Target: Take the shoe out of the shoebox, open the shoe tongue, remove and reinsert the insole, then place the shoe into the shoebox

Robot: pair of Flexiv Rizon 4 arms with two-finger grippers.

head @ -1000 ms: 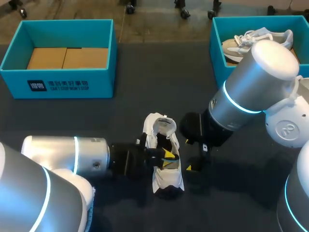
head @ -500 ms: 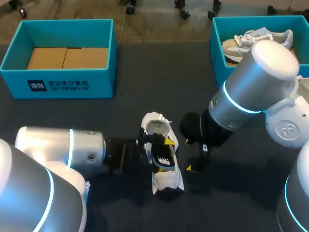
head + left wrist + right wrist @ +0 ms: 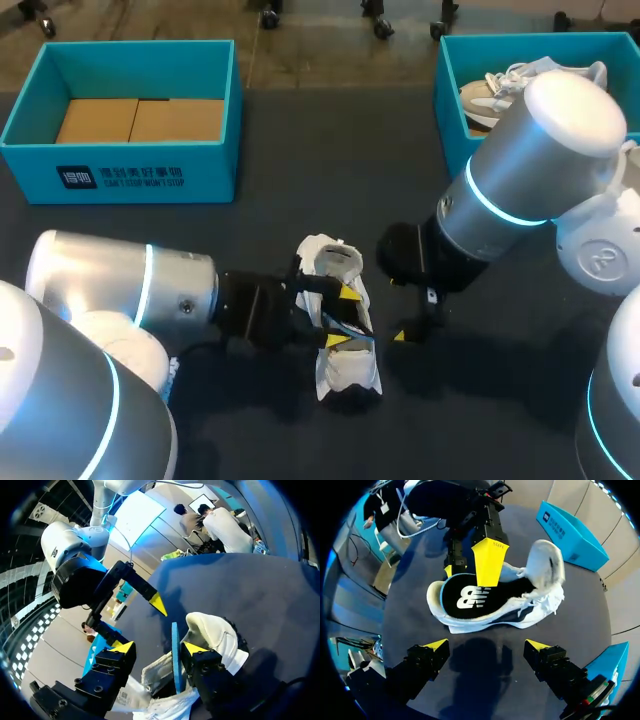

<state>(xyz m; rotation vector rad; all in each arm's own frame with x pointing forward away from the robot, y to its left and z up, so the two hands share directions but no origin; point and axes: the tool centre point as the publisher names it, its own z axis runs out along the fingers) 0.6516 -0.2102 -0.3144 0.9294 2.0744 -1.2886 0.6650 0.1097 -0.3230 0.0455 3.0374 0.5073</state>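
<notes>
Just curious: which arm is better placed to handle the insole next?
Left. The left arm's fingers have the insole between them at the shoe; the right arm's fingers hang open beside it.

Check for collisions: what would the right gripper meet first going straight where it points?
The right gripper would likely meet bare table beside the white sneaker; depth unclear.

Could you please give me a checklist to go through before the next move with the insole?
1. Is the shoe on the table, outside any box: ok.
2. Is the insole fully inside the shoe: not ok, its edge stands out.
3. Is the left gripper clamping the insole: not ok, a gap shows beside one finger.
4. Is the right gripper open and apart from the shoe: ok.
5. Is the left box without a shoe: ok.
</notes>
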